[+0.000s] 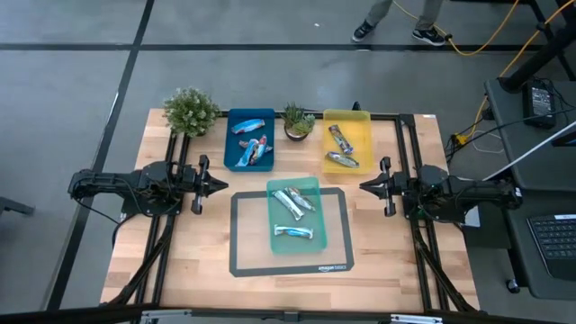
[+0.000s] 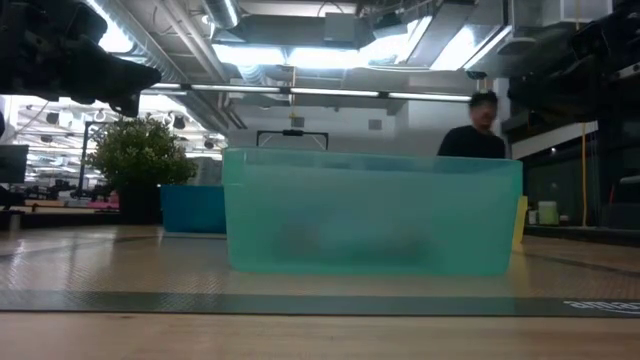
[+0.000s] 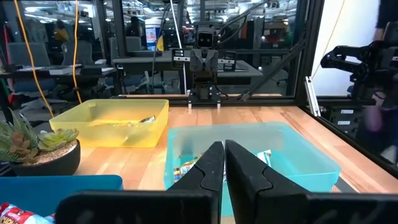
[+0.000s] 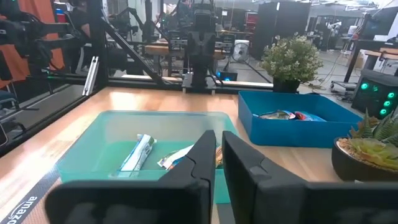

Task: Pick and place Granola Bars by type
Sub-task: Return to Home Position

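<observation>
So as far as I can tell there's nothing loose on the tabletop (image 1: 189, 243). Every one of the granola bars (image 1: 292, 232) I can see is in a tray: blue-orange ones in the blue tray (image 1: 236, 148), brownish-silver ones in the yellow tray (image 1: 360, 126), and silvery-teal ones in the teal tray (image 1: 315, 220) in the middle.

The left end effector (image 1: 209, 184) and right end effector (image 1: 364, 186) sit at opposite sides of the tabletop, pointing straight at each other. The teal tray is between them, a bit toward the front edge. Both are empty. In the wrist views the left fingers (image 3: 208, 171) and right fingers (image 4: 199, 158) are pinched nearly together, with just a sliver of a gap and nothing in it.

Geometry-wise, the right one looks slightly nearer the teal tray. The blue tray is on the left arm's side and the yellow tray on the right arm's. In the teal tray, the front bar lies roughly along the line between the two arms, and the ones behind it sit diagonally.

My read is that sorting's done and both arms are already back at rest, with no bar in the way.
</observation>
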`<action>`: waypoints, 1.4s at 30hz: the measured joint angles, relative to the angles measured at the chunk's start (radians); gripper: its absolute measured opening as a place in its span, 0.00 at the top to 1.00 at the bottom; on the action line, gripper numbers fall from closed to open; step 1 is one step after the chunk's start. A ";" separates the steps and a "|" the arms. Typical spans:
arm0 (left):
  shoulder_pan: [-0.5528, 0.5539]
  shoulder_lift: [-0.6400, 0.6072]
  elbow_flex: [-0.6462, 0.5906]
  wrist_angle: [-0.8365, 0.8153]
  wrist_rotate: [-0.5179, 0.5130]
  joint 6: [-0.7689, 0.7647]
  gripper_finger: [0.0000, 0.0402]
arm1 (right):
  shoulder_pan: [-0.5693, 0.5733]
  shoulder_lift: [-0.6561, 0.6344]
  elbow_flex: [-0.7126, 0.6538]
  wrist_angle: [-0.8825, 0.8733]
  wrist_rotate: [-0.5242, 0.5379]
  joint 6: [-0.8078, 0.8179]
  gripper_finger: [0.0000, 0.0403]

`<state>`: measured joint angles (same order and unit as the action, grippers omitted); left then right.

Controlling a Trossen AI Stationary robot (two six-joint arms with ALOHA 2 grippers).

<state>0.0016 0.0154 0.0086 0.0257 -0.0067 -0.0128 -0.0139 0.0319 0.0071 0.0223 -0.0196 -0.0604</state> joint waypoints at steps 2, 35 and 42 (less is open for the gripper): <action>0.000 0.000 0.000 0.000 0.000 0.000 0.97 | 0.000 0.000 0.000 0.000 0.000 0.000 0.92; 0.000 0.000 0.000 0.000 0.000 0.000 0.98 | 0.000 0.000 0.000 0.001 0.000 0.000 0.92; 0.000 0.000 0.000 0.000 0.000 0.000 0.97 | 0.000 0.000 0.000 0.001 0.000 0.000 0.92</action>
<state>0.0017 0.0156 0.0086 0.0257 -0.0071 -0.0128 -0.0138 0.0319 0.0073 0.0235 -0.0193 -0.0608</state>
